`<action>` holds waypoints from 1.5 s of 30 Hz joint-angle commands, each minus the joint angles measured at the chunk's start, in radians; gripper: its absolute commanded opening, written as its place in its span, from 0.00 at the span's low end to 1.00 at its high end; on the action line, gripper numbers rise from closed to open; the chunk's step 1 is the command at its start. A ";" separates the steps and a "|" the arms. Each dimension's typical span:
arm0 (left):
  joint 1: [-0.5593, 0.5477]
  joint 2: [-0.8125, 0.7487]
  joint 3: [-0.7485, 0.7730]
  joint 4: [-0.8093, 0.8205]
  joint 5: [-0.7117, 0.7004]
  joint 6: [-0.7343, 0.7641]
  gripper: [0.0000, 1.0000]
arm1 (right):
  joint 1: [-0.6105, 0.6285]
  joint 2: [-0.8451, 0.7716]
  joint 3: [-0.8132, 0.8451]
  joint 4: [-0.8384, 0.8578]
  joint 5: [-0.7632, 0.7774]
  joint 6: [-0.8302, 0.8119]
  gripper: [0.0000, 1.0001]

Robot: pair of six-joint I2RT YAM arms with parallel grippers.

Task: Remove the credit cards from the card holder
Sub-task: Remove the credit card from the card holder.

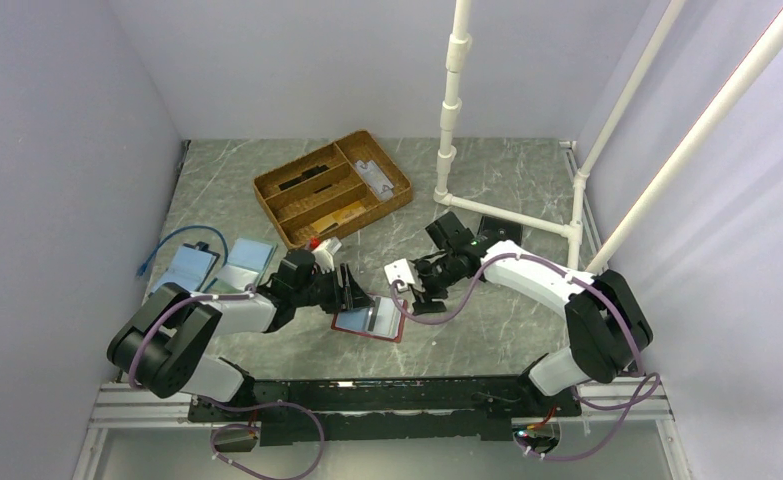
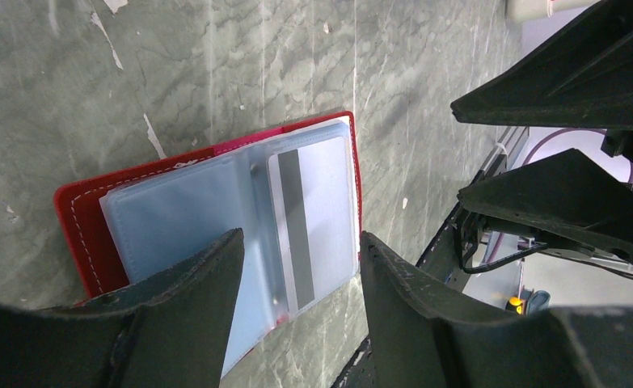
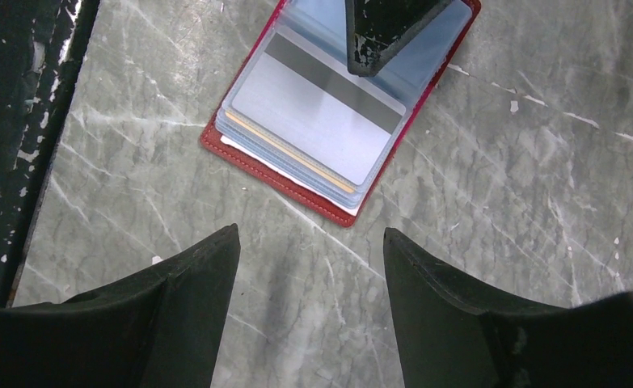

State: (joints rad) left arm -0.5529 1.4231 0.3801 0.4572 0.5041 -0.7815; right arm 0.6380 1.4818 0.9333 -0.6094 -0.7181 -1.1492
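Observation:
The red card holder lies open and flat on the marble table, its clear pockets facing up. A silver-grey credit card with a dark stripe sits in the top pocket, and a gold-tan card's edge shows beneath it. My left gripper hovers open over the holder, its fingers on either side of the silver card's pocket and nothing between them. My right gripper stands open over bare table just short of the holder's red edge. One left finger covers the holder's far page.
A wicker compartment tray stands behind the holder. Light-blue booklet cases and a blue cable lie at the left. A black wallet lies by the white pipe frame at the right. A black rail runs along the near edge.

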 commanded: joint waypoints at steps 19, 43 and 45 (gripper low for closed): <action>0.004 0.037 -0.004 0.124 0.032 -0.069 0.59 | 0.163 0.082 -0.010 0.164 0.164 0.074 0.59; -0.004 0.078 -0.002 0.097 0.022 -0.082 0.45 | 0.200 0.142 0.007 0.125 0.207 0.054 0.01; -0.007 0.092 0.001 0.099 0.025 -0.082 0.46 | 0.209 0.157 0.008 0.140 0.228 0.071 0.00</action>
State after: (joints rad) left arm -0.5533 1.5013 0.3790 0.5491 0.5262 -0.8623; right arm 0.8284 1.6135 0.9249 -0.5098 -0.5205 -1.1076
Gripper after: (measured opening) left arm 0.454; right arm 0.015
